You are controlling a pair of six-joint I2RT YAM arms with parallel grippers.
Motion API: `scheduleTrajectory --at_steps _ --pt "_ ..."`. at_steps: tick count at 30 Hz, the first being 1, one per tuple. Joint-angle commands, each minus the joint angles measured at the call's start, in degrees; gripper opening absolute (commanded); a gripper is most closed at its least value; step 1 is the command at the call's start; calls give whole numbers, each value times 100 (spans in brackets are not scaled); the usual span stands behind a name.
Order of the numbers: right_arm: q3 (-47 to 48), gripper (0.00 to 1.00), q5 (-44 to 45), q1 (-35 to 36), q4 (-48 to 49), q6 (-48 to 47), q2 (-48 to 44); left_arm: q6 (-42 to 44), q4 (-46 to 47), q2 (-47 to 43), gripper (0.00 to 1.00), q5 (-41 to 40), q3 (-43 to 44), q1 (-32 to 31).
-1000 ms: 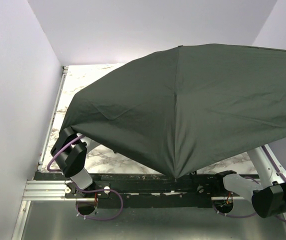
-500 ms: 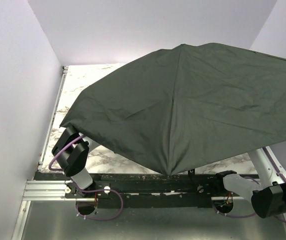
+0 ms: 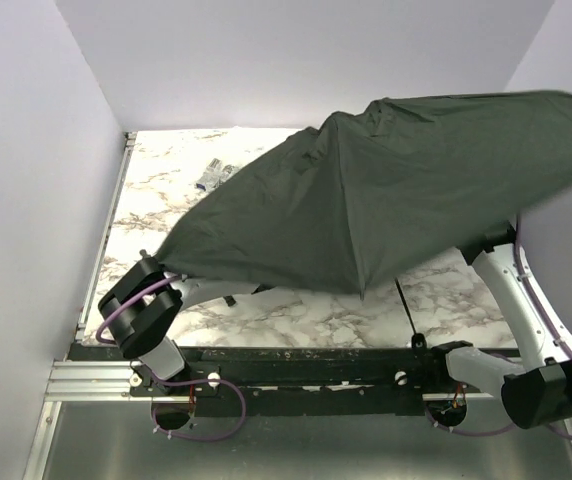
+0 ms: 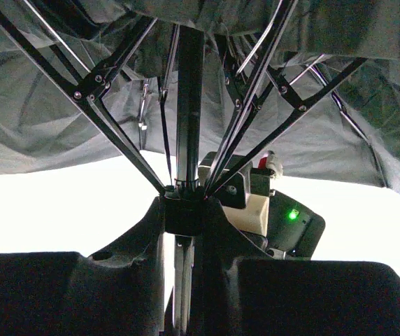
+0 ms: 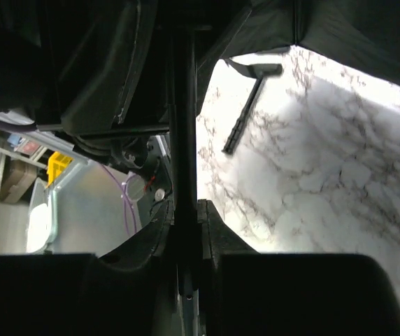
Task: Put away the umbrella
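Note:
The umbrella's dark grey-green canopy [image 3: 396, 190] hangs half-collapsed over the middle and right of the marble table [image 3: 296, 325], hiding both grippers in the top view. In the left wrist view, my left gripper [image 4: 184, 213] is shut on the umbrella's black runner and shaft [image 4: 188, 105], where the metal ribs [image 4: 109, 115] fan out under the fabric. In the right wrist view, my right gripper [image 5: 185, 210] is shut on the thin black shaft [image 5: 182, 105]. The knob handle shows at the front edge of the table, right of the middle.
A small black-handled tool [image 3: 406, 305] lies on the marble near the front left, and it also shows in the right wrist view [image 5: 245, 115]. A small clear object [image 3: 212, 176] lies at the back left. Purple walls stand close on the left, back and right.
The canopy has folded inward and pulled up and to the right. This uncovers the left and front of the table, the black-handled tool and the right arm's forearm.

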Motion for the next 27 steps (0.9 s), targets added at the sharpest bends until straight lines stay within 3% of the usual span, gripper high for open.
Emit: scheduleTrajectory --at_steps 1,8,12,19,27 --pt "391 1 1060 -257 317 -393 253 -375 240 226 0 82 -562 -748" --pt "255 1 441 -257 261 -534 366 -260 136 280 0 -162 -322 -908" --pt "148 29 348 -257 -121 -957 179 70 -232 -192 0 -630 -369 -689" --pt "65 60 199 -257 -899 -1593 -86 576 -975 -528 0 -650 414 214" --pt "-360 66 -355 -248 -1757 -2186 -69 996 -1458 -218 0 -782 1649 884"
